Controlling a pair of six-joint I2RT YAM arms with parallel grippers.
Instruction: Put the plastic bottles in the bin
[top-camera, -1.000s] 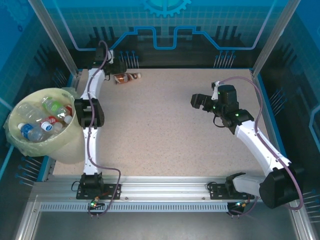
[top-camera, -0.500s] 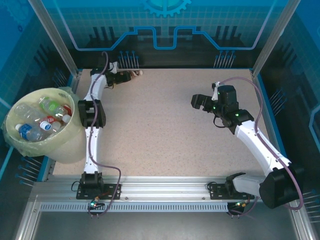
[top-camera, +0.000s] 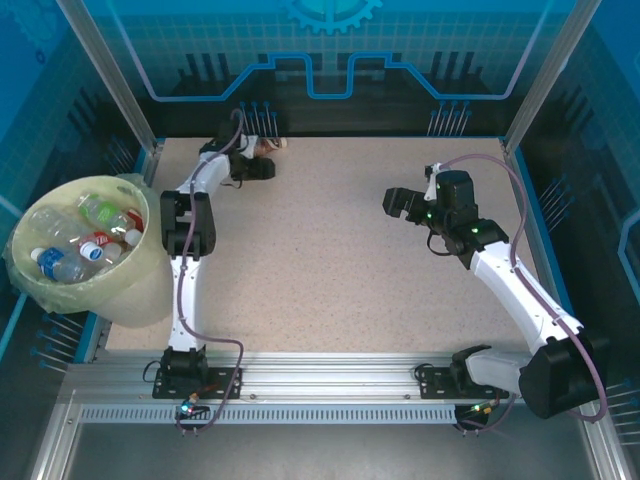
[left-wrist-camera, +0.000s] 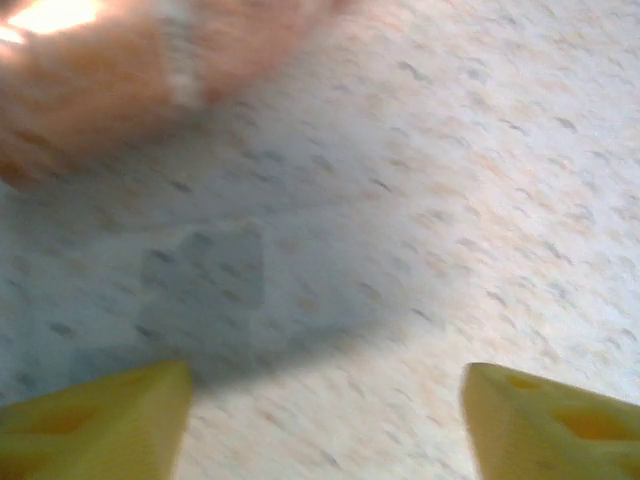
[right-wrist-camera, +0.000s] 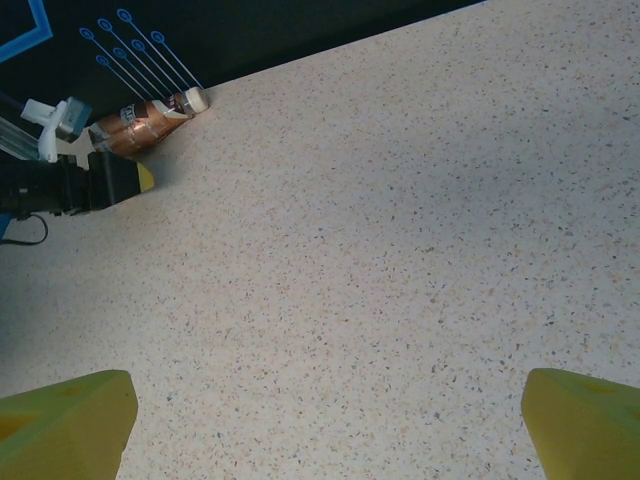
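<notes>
1. 1 brown-labelled plastic bottle (right-wrist-camera: 140, 122) lay on its side at the far left edge of the tabletop (top-camera: 340, 280), with its white cap (right-wrist-camera: 196, 98) pointing right. It was well apart from the bin (top-camera: 130, 290).
2. The bin stood beyond the tabletop's left edge and held several bottles (top-camera: 100, 212). I judged the task nearly complete, with this 1 bottle outstanding.
3. The left end effector (left-wrist-camera: 325, 410) had its fingers apart, with bare tabletop between them and nothing gripped. The bottle sat just ahead of the fingertips and was blurred in the wrist view, so contact could not be confirmed. I judged this posture to be a line-up for a pickup.
4. The right end effector (right-wrist-camera: 325, 410) was spread wide and empty, hovering over the tabletop's right half. It was probably held clear because the left arm was nearer both the bottle and the bin.
5. Risk: a round bottle on its side could roll away as the fingers closed.
</notes>
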